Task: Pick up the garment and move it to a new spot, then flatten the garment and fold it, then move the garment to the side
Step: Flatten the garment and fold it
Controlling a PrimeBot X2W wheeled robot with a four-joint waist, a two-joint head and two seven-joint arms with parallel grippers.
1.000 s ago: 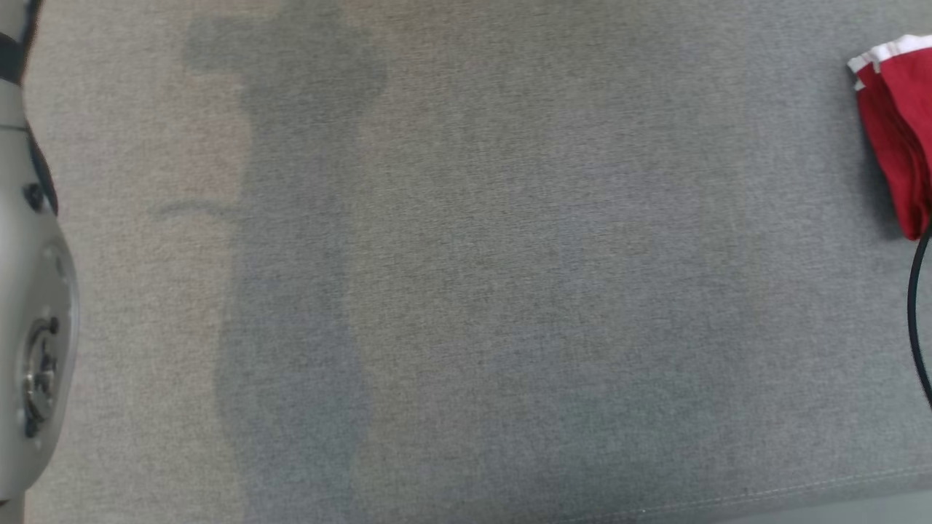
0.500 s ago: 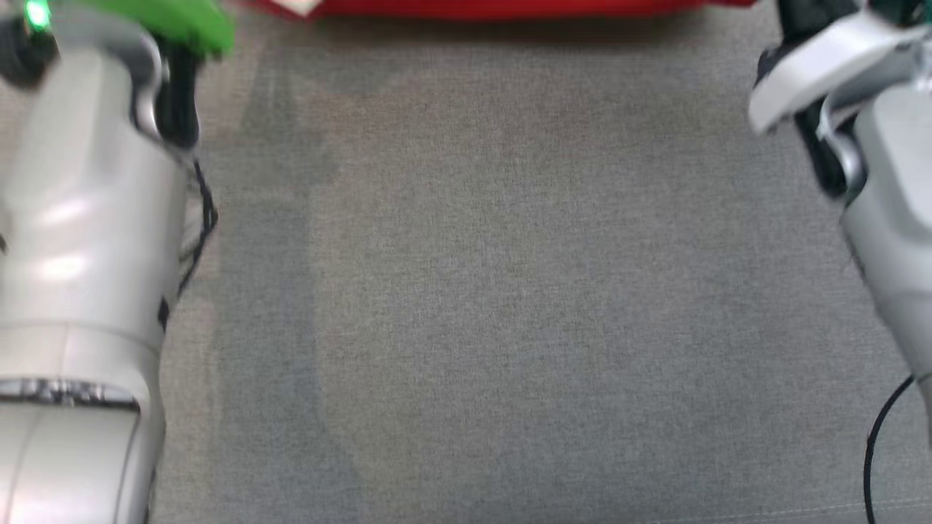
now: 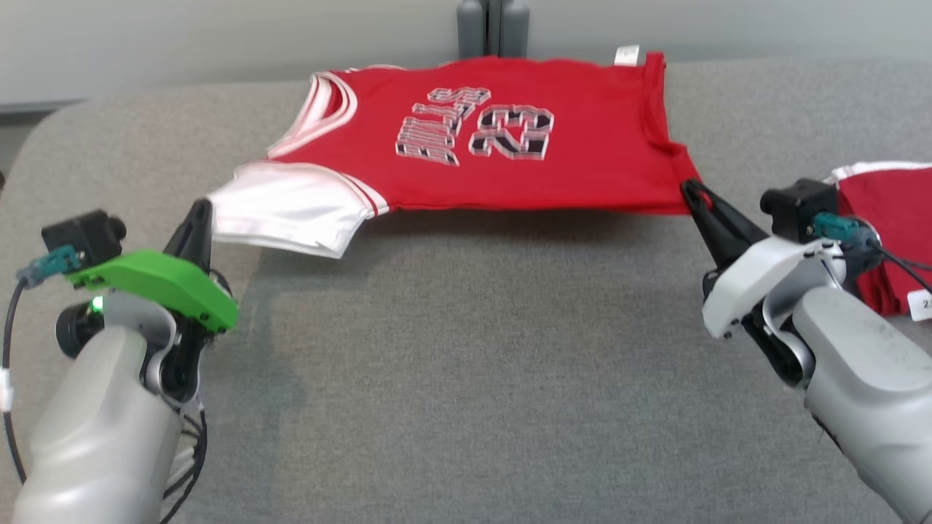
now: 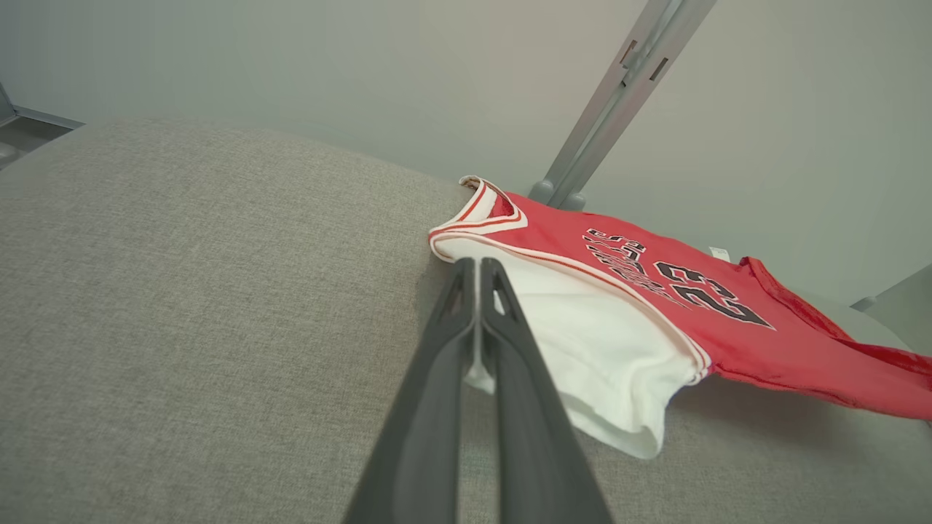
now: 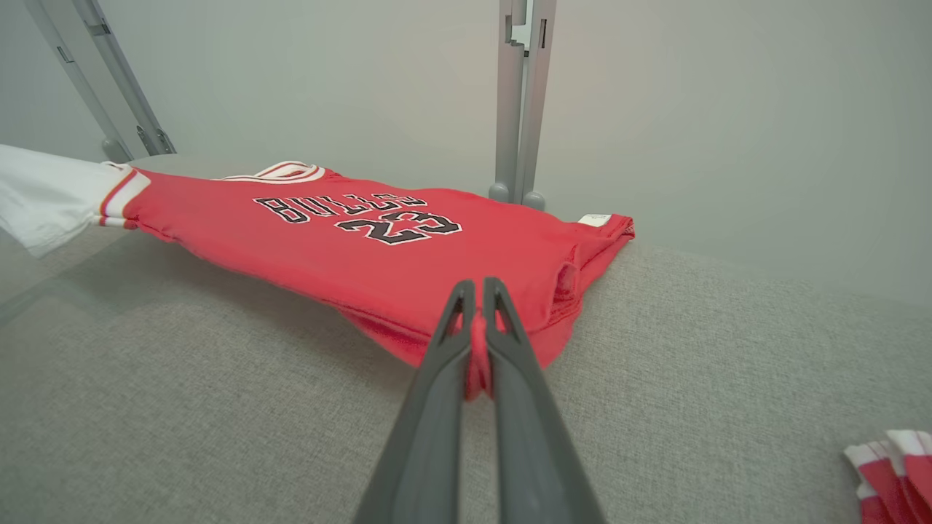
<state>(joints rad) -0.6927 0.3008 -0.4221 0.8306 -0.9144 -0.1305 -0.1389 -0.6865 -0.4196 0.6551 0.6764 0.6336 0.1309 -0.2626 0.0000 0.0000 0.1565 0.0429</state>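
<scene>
The garment is a red jersey with white sleeves and the number 23, held stretched just over the far part of the grey padded surface. My left gripper is shut on the edge of its white sleeve, seen along the fingers in the left wrist view, left gripper. My right gripper is shut on the red hem corner at the other end; the cloth bunches between the fingers of the right gripper. The garment sags a little between the two grips, its near edge lifted off the surface.
A stack of folded red and white garments lies at the right, behind my right wrist, also low right as the stack. A grey post stands at the far edge against a pale wall. Bare grey surface lies before me.
The head camera has swung up: the earlier pictures showed mostly bare grey surface and arm parts, and now the stretched garment and both shut grippers are in view.
</scene>
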